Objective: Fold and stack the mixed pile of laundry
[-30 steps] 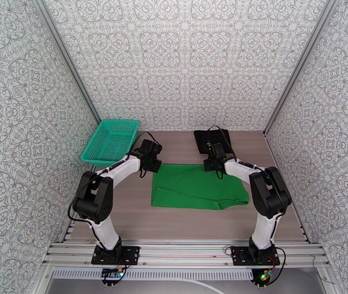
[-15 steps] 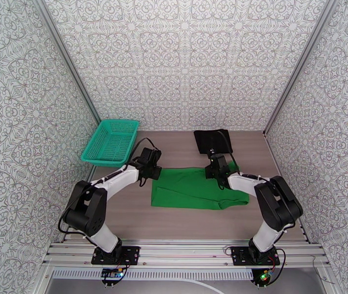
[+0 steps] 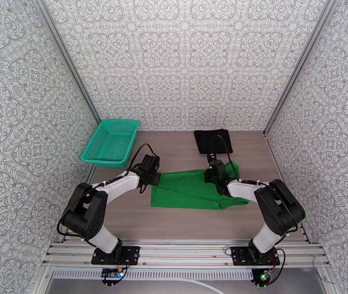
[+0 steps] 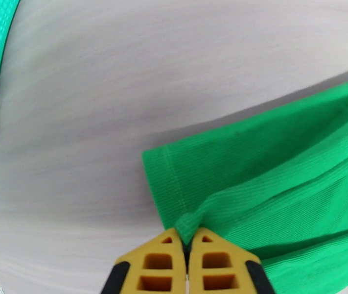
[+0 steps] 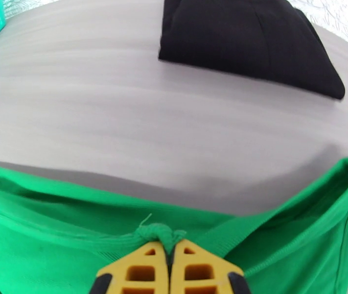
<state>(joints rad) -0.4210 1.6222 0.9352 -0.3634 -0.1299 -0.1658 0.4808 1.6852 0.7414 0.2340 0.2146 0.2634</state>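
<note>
I am watching the left gripper [image 4: 186, 243] with its jaws pressed together on a bunched corner of the green T-shirt [image 4: 281, 182], at the shirt's far left end. The right gripper [image 5: 170, 251] is pinching a gathered bit of the same far edge, right of the shirt's middle. I am reading this as both arms taking that far hem so it can be drawn over the near half for a fold. The shirt is lying spread on the surface [image 3: 174, 150]. The black garment [image 3: 213, 141] is sitting folded just beyond it, and the basket [image 3: 111, 141] is standing off beyond its left end. The wrist views are cutting off the jaws' lower parts, and I am unable to tell how many layers each pinch is holding.
</note>
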